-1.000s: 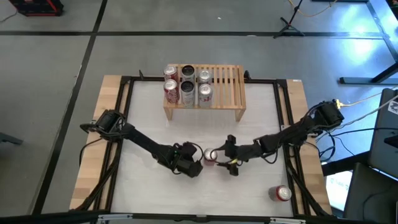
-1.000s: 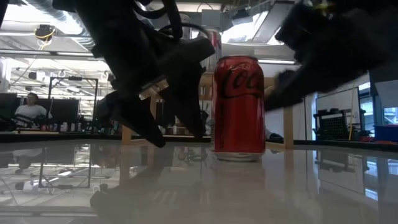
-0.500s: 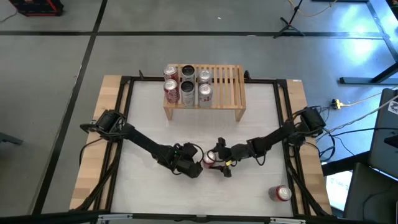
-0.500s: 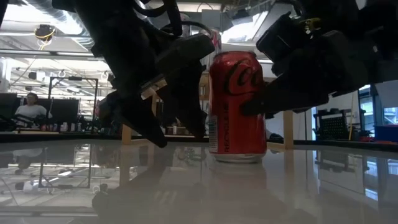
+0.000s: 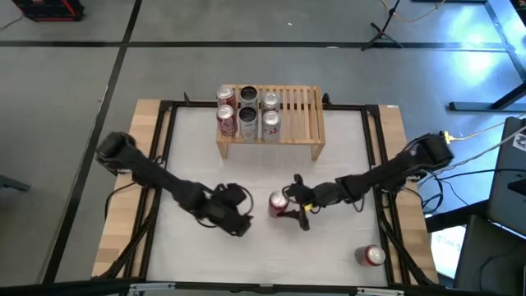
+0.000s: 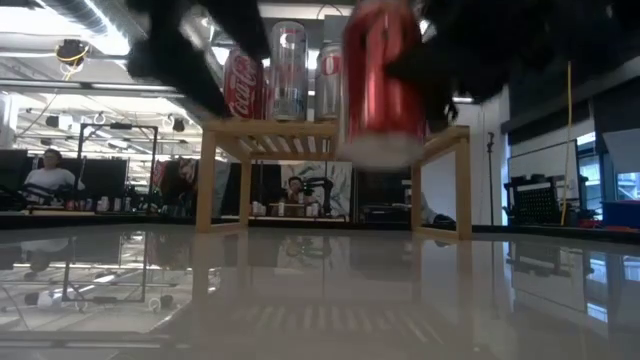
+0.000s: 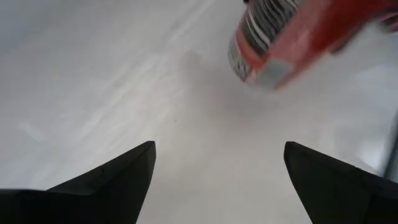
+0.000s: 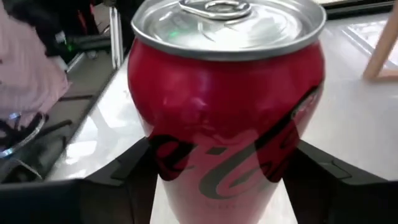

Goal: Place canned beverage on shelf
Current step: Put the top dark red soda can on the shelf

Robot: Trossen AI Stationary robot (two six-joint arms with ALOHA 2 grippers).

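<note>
A red cola can (image 5: 279, 204) is held by my right gripper (image 5: 288, 205) near the middle of the table. It hangs above the tabletop in the low view (image 6: 383, 85). The light-wood shelf (image 5: 300, 111) stands on its side legs at the table's far edge. Several cans (image 5: 246, 111) stand on the left part of its slatted top. My left gripper (image 5: 240, 222) is open and empty, to the left of the can; its wrist view (image 7: 217, 177) shows the can (image 7: 292, 37) ahead of it. My right gripper pinches the red can's round side wall (image 8: 155, 155) between its two fingers (image 8: 124, 177), one on each side. The fingers come level from the table's right side. The can stands upright in the hold, top up, lifted clear of the table.
Another red can (image 5: 371, 256) lies at the table's near right corner. The right part of the shelf top (image 5: 306, 103) is bare slats. A dark frame (image 5: 164, 148) runs around the white tabletop. People sit in the room beyond (image 6: 45, 175).
My right gripper has gone toward the table's left edge to the red can, taken hold of it and lifted it clear of the table. My left gripper has drawn back from the can toward the table's left edge and risen.
</note>
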